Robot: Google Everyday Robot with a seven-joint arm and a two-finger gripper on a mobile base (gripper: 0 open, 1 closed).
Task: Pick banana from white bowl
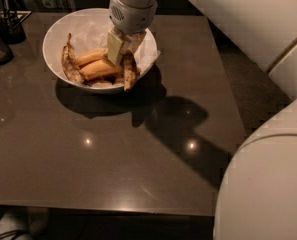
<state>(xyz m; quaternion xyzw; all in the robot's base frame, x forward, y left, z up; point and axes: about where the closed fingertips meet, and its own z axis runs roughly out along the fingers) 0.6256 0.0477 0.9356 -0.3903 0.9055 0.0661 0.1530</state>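
Couple of light glints on the dark glossy desk (113, 179) nearest me. Farther back, my gripper (124, 51) is down in the white bowl (50, 39), fingers pinching the banana (129, 74) by its right rim. Dark containers (10, 26) sit far left.

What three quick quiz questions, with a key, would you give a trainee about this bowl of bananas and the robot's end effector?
1. True or false: the end effector hovers over the bare table, away from the white bowl.
2. Where does the mottled brown banana lie? A) at the bowl's picture-right side, beside the end effector; B) on the table; C) against the bowl's far-left rim.
3. How many smooth yellow-orange bananas are in the bowl?
Key: 1 false, it is down inside the bowl, at the bananas; 2 A; 3 two.
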